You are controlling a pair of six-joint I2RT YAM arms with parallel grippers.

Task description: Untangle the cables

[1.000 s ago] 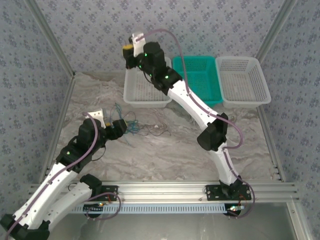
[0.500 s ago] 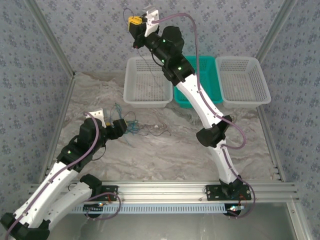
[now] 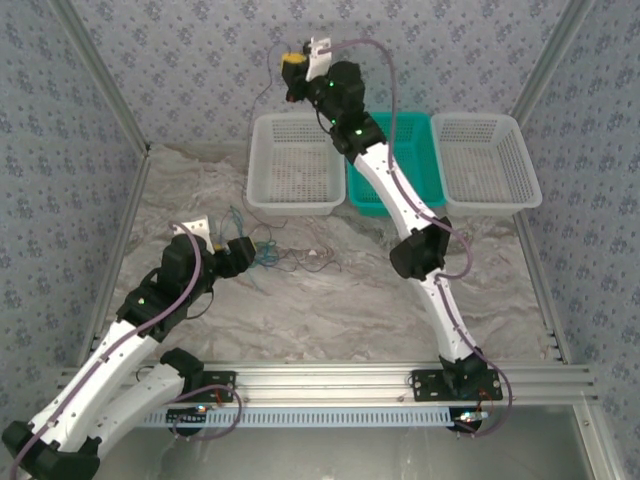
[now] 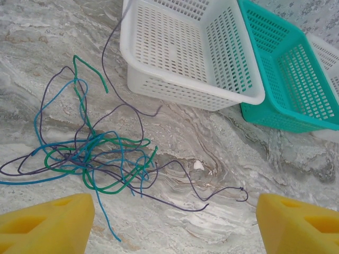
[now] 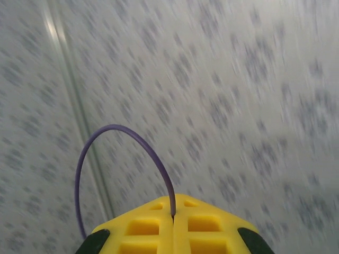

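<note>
Cables [image 4: 95,159] are lying in a loose tangle on the marbled table [image 4: 265,174], just ahead of the left gripper [image 4: 175,219], whose yellow fingers are standing spread wide. Green wire [image 4: 114,190] and blue wire [image 4: 38,114] are looping through each other there. Dark wire [image 5: 114,129] is running up past the near white basket [image 4: 233,92]. The right gripper [image 5: 173,218], jaws pressed together, is pinching it high above that basket. Teal basket [image 4: 286,124] is sitting just beside, with the far white basket [image 3: 520,150] beyond.

Bright even light, faint shadows; right wrist view motion-blurred.
</note>
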